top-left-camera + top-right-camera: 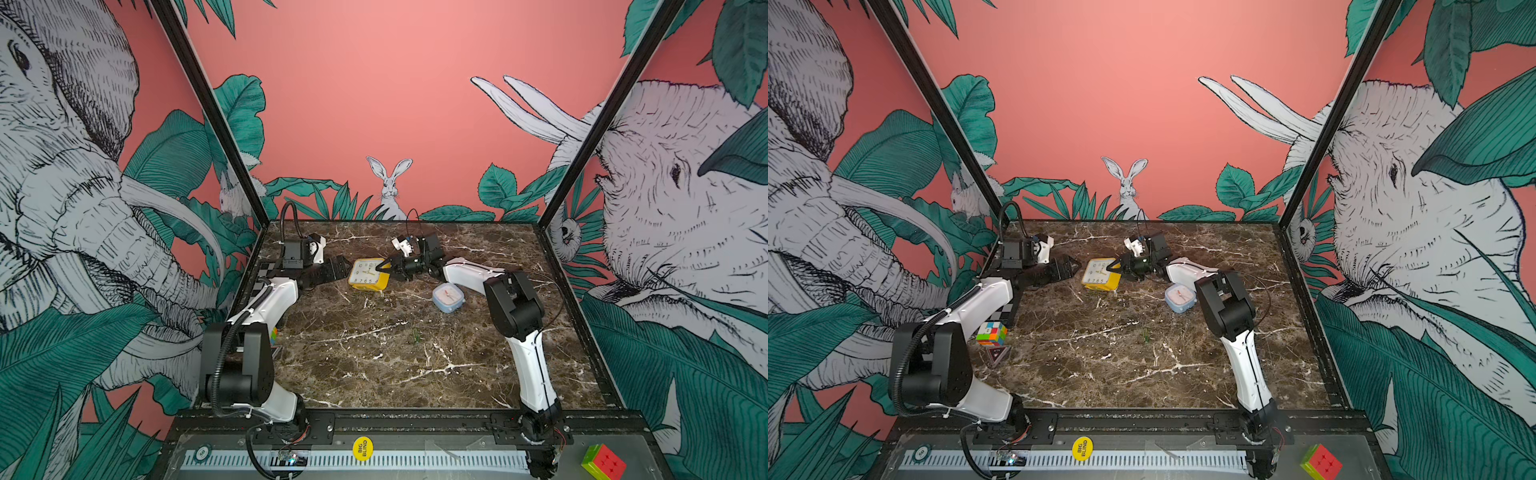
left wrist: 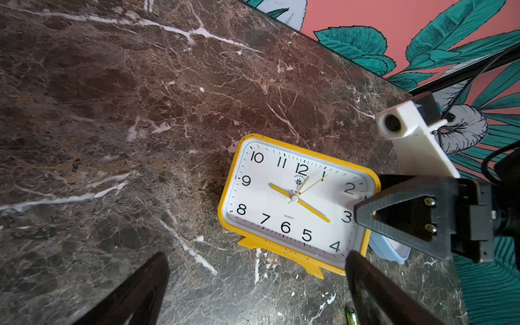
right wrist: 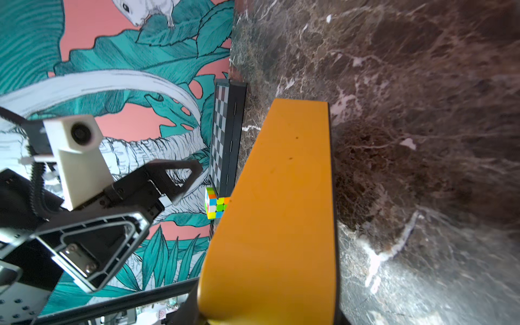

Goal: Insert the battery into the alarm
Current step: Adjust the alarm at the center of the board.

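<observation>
Pinching the alarm by its three-o'clock edge with the right gripper: one finger laid across the dial, the other hidden, presumably behind the case. Closed partway, down to the thickness of the case. Judged a steadying hold, meant to tip or turn the alarm and bring its back within reach, with the dial turned up and toward the front and the battery bay out of sight, presumably on the far side.

Hovering the left gripper just left of the alarm, spread to full width, carrying nothing. Probably parked there as the free hand for the battery, or to brace the opposite edge during a flip.

Finding the battery in the left wrist view: a green-and-yellow tip on the table, on the feet side of the alarm, apart from it, half hidden by a left finger. Not yet picked up, not yet in the alarm.

Noting a blue clock right of the alarm and nearer the front, close under the right arm: a likely bump during any swing. Further left of the alarm, a checkerboard and a cube, well apart from it, out of the work.
</observation>
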Controlling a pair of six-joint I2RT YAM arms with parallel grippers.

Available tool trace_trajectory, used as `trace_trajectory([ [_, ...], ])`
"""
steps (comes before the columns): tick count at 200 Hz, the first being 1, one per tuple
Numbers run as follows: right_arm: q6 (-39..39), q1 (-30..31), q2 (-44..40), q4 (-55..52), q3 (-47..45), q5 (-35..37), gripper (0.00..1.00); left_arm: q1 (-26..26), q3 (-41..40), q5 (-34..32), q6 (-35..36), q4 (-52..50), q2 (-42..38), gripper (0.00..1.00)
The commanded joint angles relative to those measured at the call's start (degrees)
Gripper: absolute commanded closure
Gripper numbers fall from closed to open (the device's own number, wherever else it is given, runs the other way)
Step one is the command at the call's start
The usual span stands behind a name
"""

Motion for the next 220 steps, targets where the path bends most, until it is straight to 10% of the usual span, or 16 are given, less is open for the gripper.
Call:
trace_trajectory([
  [1,1.96,-0.86,3.04,-3.39,3.27,0.29,0.54,0.08,-1.69,1.22,-2.05,3.09,0.34,0.01],
  [110,-0.48,-2.64,9.25,-17.33,12.49,8.76,0.37,0.08,-4.46,1.53,-4.79,5.3,-0.09,0.01],
  [220,-11.44,-6.74,-9.49,-28.75,3.64,30.73,0.22,-1.96,0.69,2.17,-1.68,3.53,1.41,0.01],
])
